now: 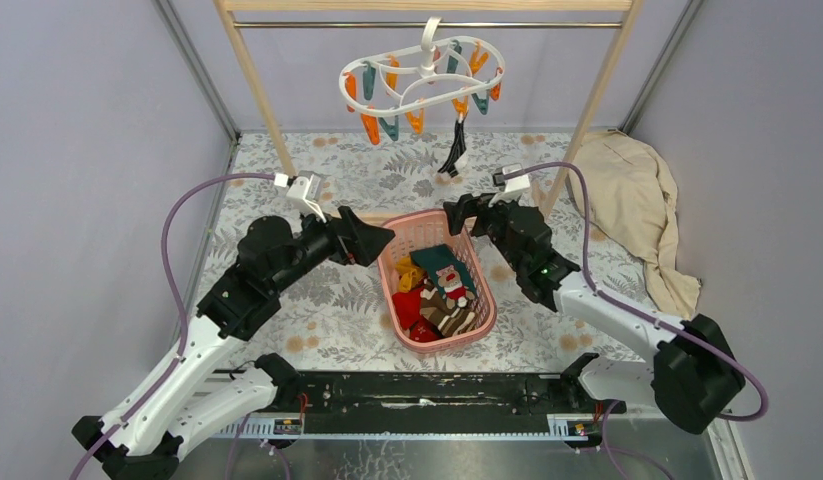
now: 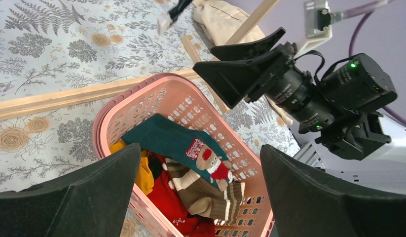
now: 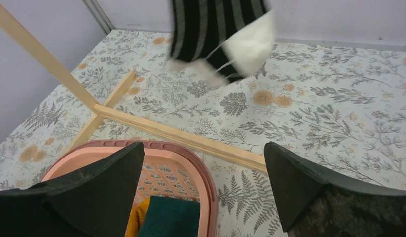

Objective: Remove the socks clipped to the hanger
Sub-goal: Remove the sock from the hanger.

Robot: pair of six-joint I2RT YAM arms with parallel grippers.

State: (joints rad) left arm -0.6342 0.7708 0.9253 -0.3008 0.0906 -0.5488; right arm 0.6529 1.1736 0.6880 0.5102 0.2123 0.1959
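Now | noted last clipped sock [image 3: 215,24], long axis vertical, at 12 o'clock of right pincer [image 3: 202,148] | lies nearer it than left pincer [image 2: 200,147] | both spread wide, empty

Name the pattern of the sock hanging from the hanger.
Sock: black, pale stripes, white toe; best in right wrist view.

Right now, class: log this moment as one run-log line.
left hand: open | right hand: open | hanger: striped sock clipped | basket: other socks inside

Illumination is even and diffuse; shadows are faint. In the right wrist view, the hanging sock [image 3: 218,37] is blurred.
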